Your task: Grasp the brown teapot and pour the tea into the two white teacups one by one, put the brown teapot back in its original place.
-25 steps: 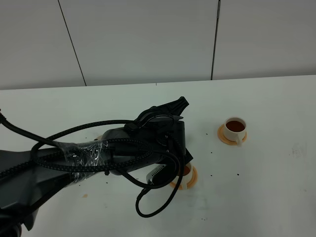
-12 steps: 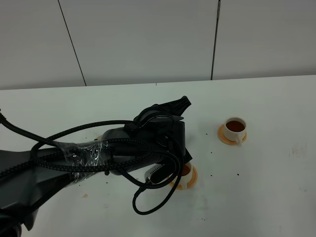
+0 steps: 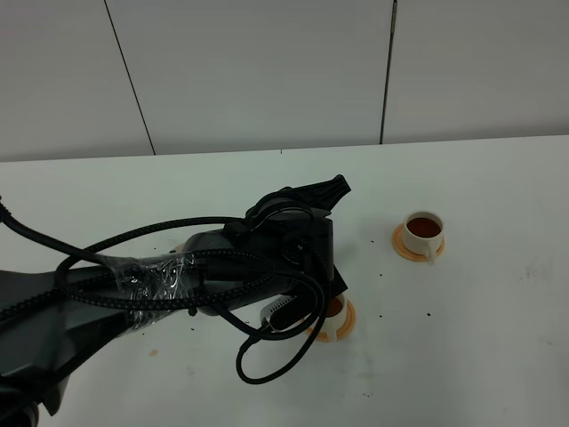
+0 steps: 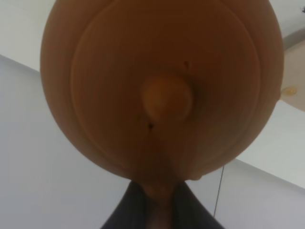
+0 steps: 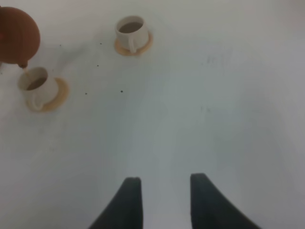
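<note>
While the left arm (image 3: 178, 285) stretches across the white table (image 3: 498, 338) in the high view, its bulk covers most of what it carries, so the teapot (image 4: 159, 90) shows best through the left wrist camera, where its round brown lid side and knob fill the picture. The left gripper (image 4: 159, 210) is clamped on the pot's stubby handle, with dark fingers (image 4: 125, 212) pressed on either side of it. From the right wrist camera the teapot (image 5: 18, 40) hangs tilted above the near cup (image 5: 34, 86), spout down, with a thin brown stream running from the spout into the cup. That cup holds brown tea and sits on an orange saucer (image 5: 56, 95). In the high view the same cup (image 3: 333, 313) peeks out from under the arm, partly hidden.

The far cup (image 3: 423, 231) stands well apart to the right on its own orange saucer (image 3: 400, 245), already full of dark tea, handle toward the front of the table. Small dark specks are scattered on the table near both cups.

The right gripper (image 5: 164, 202) hangs over bare table, away from the cups, its two dark fingers (image 5: 128, 205) spread with nothing between them.
</note>
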